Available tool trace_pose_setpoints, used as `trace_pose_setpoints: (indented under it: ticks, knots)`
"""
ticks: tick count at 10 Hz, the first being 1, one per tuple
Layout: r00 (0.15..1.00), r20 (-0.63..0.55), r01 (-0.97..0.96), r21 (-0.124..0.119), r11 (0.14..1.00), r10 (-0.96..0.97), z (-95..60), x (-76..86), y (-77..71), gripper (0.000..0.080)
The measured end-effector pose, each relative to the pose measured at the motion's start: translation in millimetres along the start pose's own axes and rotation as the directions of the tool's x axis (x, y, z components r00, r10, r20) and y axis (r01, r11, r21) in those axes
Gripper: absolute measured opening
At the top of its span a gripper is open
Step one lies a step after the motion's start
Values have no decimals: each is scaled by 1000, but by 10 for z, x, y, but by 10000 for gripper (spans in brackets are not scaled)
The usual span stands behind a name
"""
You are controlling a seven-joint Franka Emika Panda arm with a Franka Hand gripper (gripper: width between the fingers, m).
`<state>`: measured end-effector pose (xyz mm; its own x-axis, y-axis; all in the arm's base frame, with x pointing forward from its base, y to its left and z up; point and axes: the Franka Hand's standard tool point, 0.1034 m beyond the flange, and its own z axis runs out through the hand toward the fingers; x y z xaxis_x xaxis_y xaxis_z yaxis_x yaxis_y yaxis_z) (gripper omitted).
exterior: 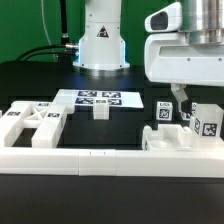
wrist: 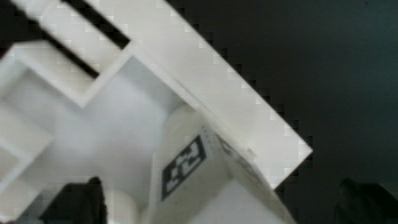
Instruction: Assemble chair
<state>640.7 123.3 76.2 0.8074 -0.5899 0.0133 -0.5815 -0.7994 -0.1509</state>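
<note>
We see the chair in loose white pieces spread over the black desk (exterior: 40,85). On the exterior view's left lies a framed panel (exterior: 32,125) with open cut-outs, flat on the desk. Near the middle a short post (exterior: 100,112) stands upright just in front of the marker board (exterior: 100,98), which lies flat before the robot's base (exterior: 100,40). On the exterior view's right sits a cluster of pieces: a small tagged block (exterior: 164,114), a taller tagged block (exterior: 205,122) beside it, and a low frame piece (exterior: 170,140) in front of them. A long white rail (exterior: 110,160) runs across the front edge of the desk, and the low frame piece rests close against it.

The arm (exterior: 185,50) hangs over the right-hand cluster, and its jaws are on either side of the taller tagged block. We cannot tell whether they are touching either block.

In the wrist view a white panel piece (wrist: 160,90) with slanted bars fills most of the picture, very close to the camera, with a black-and-white tag (wrist: 187,165) on one narrow face. The picture is blurred, and the jaws are released, not clenched on anything.
</note>
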Motion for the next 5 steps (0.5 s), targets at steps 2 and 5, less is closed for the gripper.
trace_pose_setpoints:
  ticks: [2, 5]
  knots:
    - [981, 5, 192, -13, 981, -192, -8, -2, -7, 649]
    - [908, 13, 420, -22, 907, -420, -24, 5, -13, 649]
